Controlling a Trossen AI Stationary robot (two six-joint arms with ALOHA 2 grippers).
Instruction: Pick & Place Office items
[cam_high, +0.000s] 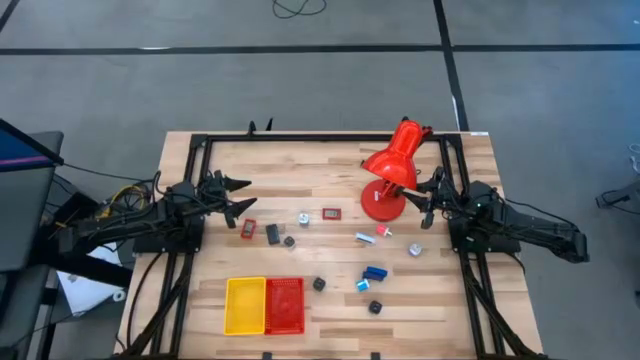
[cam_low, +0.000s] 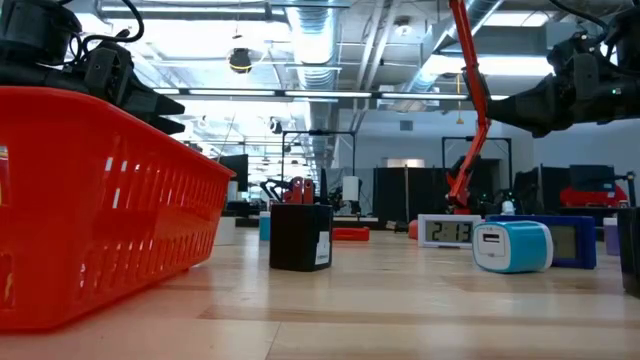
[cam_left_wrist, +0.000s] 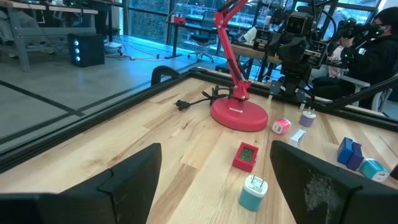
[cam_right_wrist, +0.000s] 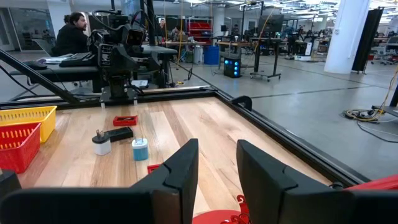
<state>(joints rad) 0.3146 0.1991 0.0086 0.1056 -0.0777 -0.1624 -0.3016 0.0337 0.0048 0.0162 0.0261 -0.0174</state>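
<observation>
Wooden table | office items scattered mid-table, trays at near edge seemingly empty | my left gripper and right gripper open, holding nothing | sorting seemingly unstarted

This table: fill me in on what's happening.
Nothing is being handled yet. The office items lie scattered over the wooden table, none in the yellow tray or the red tray at the front edge. The left gripper hangs with open jaws near a small red piece. The right gripper hangs with open jaws next to the red desk lamp.
</observation>
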